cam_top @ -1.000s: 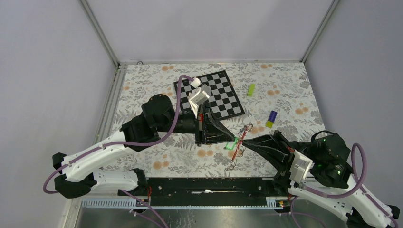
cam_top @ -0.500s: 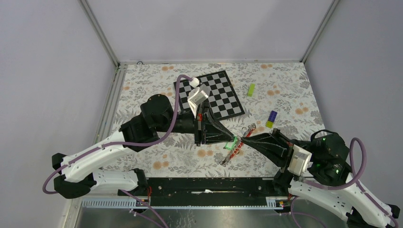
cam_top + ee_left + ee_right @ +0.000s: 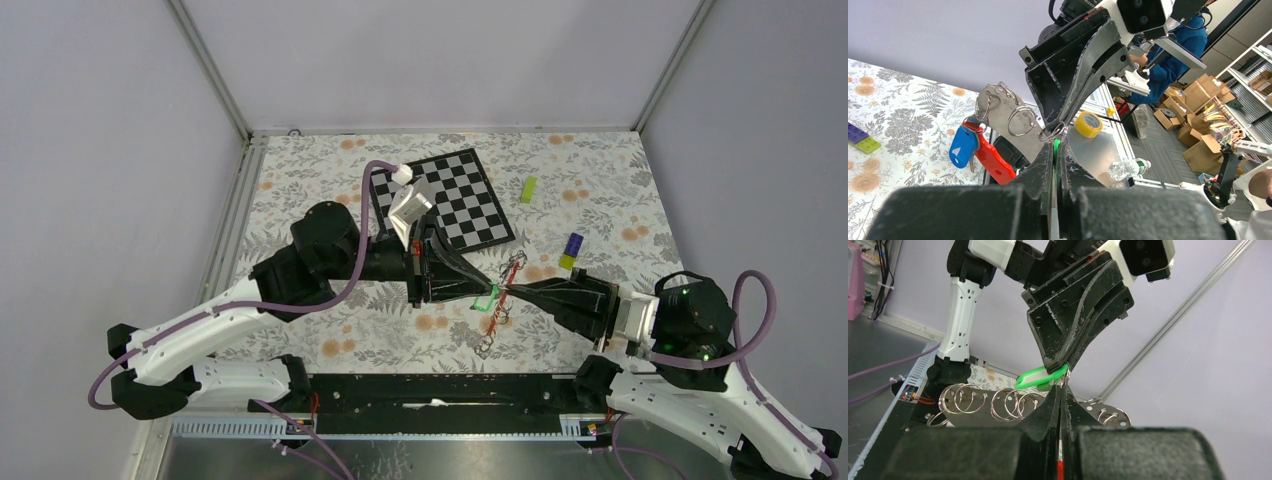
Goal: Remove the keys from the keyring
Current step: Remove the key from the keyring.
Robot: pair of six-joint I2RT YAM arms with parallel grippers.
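Both grippers meet tip to tip above the floral table. My left gripper (image 3: pixel 490 296) (image 3: pixel 1055 145) is shut on the green-headed key (image 3: pixel 1054 148) (image 3: pixel 1040 377). My right gripper (image 3: pixel 508 290) (image 3: pixel 1060 389) is shut on the keyring (image 3: pixel 1054 132), with its red strap (image 3: pixel 993 161) showing between the jaws. A blue-headed key (image 3: pixel 963 146) hangs beside the strap. A flat metal plate (image 3: pixel 988 409) carrying several split rings dangles under the grippers, and in the top view the bunch (image 3: pixel 494 330) hangs toward the table.
A chessboard (image 3: pixel 445 200) lies behind the left arm. A lime-green block (image 3: pixel 527 189) and a purple-and-yellow block (image 3: pixel 571 250) sit to the right. The table's near edge meets a black rail (image 3: pixel 440 390).
My right gripper has stayed at the left gripper's tips, and its wrist has turned. The strap and rings still hang in about the same place.
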